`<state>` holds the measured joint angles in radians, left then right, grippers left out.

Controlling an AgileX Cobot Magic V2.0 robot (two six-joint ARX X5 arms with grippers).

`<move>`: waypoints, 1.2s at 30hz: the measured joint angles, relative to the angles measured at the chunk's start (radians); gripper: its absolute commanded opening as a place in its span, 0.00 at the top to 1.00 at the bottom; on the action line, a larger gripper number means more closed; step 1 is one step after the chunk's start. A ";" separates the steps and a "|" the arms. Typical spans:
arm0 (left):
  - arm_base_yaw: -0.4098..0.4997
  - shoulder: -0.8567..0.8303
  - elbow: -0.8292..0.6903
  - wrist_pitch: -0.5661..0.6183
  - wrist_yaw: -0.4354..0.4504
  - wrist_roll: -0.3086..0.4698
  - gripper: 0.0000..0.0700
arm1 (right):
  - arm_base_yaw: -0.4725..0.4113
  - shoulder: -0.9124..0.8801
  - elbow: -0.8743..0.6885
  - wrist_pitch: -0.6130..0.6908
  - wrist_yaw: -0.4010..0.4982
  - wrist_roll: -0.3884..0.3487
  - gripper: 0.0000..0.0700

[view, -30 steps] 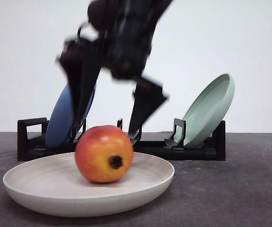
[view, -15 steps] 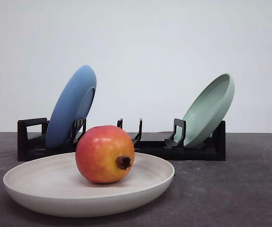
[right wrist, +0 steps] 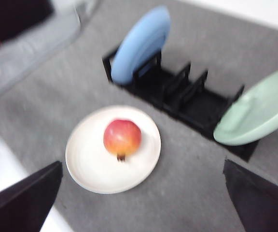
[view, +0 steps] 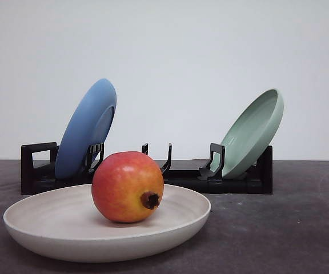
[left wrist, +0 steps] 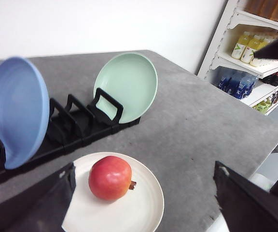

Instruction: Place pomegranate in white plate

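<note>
Front view. Item: round red pomegranate shading to yellow-orange (view: 127, 186), dark calyx nub turned to the side, resting inside the wide shallow off-white plate (view: 33, 225) on the grey desk (view: 279, 228). Behind: black slotted rack (view: 181, 174) carrying a tilted blue plate (view: 86, 128) and a tilted mint-green plate (view: 253, 131).

Left wrist view. Item: left pincer (left wrist: 144, 200), fingers spread wide apart, nothing between them, high above the desk. The pomegranate (left wrist: 110, 178) sits well below and between the fingers, inside the plate (left wrist: 139, 212). Shelving with bottles (left wrist: 250, 46) off to one side.

Right wrist view, blurred. Item: right pincer (right wrist: 144, 205), fingers apart and empty. The fruit (right wrist: 122, 137) lies on the plate (right wrist: 88, 169), well beneath the fingers.

Judgement: placement looks complete. Best handling now is to keep both pincers clear so the fruit does not roll.
</note>
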<state>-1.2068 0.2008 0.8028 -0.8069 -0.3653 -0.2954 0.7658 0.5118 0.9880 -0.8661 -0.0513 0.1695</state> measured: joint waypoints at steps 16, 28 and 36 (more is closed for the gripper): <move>0.000 0.000 0.000 0.007 0.000 0.022 1.00 | 0.000 -0.124 -0.150 0.070 -0.001 0.038 0.92; 0.000 0.000 0.000 0.007 0.000 0.024 1.00 | 0.000 -0.124 -0.150 0.070 -0.001 0.037 0.92; 0.016 -0.003 -0.014 0.028 0.001 0.026 1.00 | 0.000 -0.124 -0.150 0.070 -0.001 0.037 0.92</move>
<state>-1.1909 0.1978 0.7888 -0.7787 -0.3648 -0.2695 0.7658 0.3882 0.8379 -0.7956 -0.0520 0.2066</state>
